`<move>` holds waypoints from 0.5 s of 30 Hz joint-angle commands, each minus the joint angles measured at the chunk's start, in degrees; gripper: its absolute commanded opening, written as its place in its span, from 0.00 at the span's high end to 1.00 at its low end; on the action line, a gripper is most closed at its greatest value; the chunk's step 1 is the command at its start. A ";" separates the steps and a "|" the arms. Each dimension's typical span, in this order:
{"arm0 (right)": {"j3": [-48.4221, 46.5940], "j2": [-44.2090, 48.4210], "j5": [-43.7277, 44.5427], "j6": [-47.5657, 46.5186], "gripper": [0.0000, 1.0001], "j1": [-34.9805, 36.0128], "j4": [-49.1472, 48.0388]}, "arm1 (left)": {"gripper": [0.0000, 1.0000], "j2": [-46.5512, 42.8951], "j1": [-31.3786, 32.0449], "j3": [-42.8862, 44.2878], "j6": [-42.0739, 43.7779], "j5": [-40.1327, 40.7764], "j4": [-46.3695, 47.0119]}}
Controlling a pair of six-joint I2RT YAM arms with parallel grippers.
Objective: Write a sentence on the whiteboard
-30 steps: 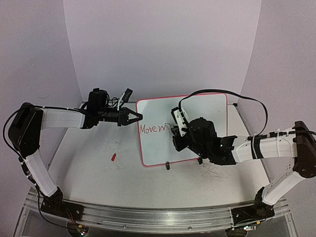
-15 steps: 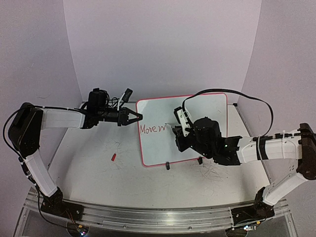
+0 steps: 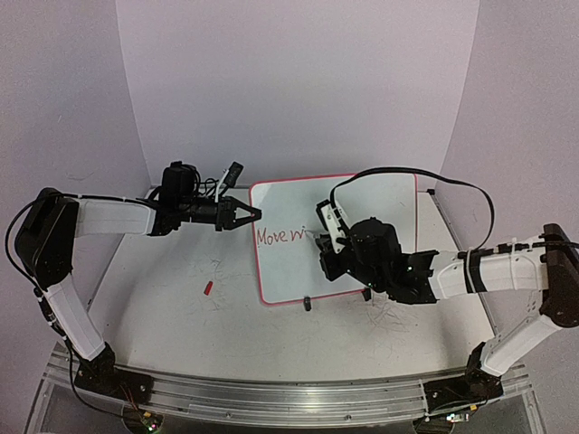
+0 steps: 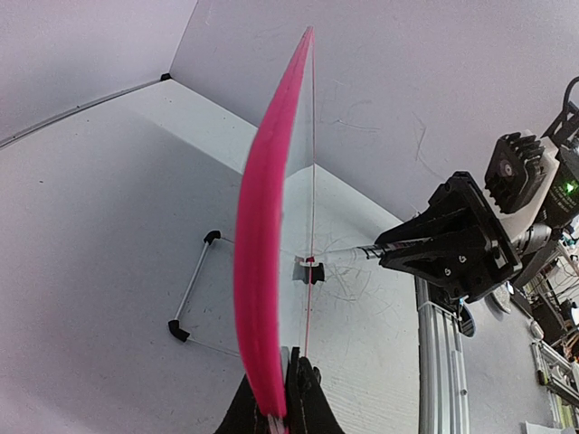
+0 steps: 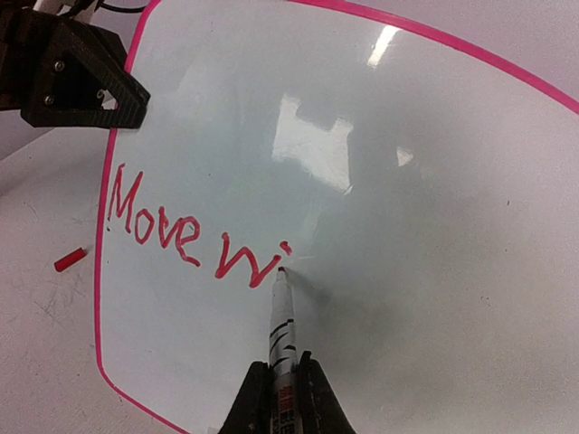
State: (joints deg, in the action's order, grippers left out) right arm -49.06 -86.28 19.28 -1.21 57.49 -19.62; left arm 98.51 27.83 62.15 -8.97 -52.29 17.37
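Glossy white rectangular whiteboard with thin red rim stands propped at the far middle of the bench, on small black clip feet. Red handwritten lettering on its left half reads "Move wi". The red tip of a white-and-black striped marker touches the board right at the "i". Right pincer is clamped narrow on the marker barrel. Left pincer is closed tight on the whiteboard's left rim, toward its upper end. A small red marker cap lies on the bench left of the board, apart from it.
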 commanded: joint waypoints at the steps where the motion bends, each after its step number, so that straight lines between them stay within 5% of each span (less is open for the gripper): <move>1: -1.90 -0.67 2.22 0.77 1.00 -0.12 -1.12 | 1.00 -1.92 0.30 -0.45 5.56 3.01 -0.31; 15: -2.11 -1.34 2.57 0.77 1.00 -0.12 -0.23 | 1.00 -2.04 0.28 -0.45 5.72 3.11 -0.40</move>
State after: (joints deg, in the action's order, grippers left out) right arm -49.12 -86.79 20.62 -1.21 57.52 -19.66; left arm 98.50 27.83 62.15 -8.97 -52.25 17.17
